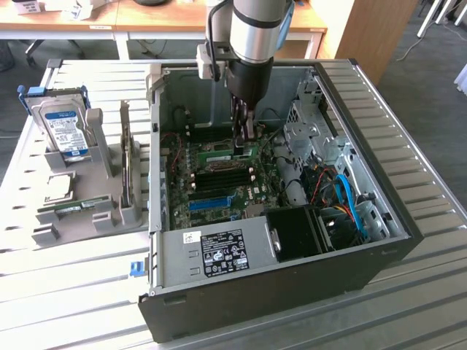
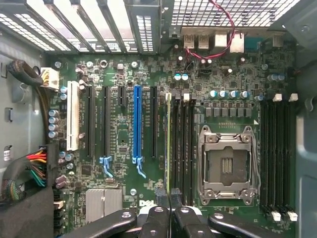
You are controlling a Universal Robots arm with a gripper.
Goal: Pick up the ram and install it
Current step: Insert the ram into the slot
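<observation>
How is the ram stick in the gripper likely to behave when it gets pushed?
The ram looks like a thin, flat circuit board, so it is probably stiff and light. Gripped on its narrow edge by the gripper, it may tilt sideways if pushed off-centre.

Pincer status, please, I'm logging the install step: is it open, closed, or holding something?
Pincer: closed on the ram, inside the computer case.

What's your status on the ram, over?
Gripper shut on ram. Held edge-on at memory slots, beside empty processor socket. No obstruction seen.
</observation>
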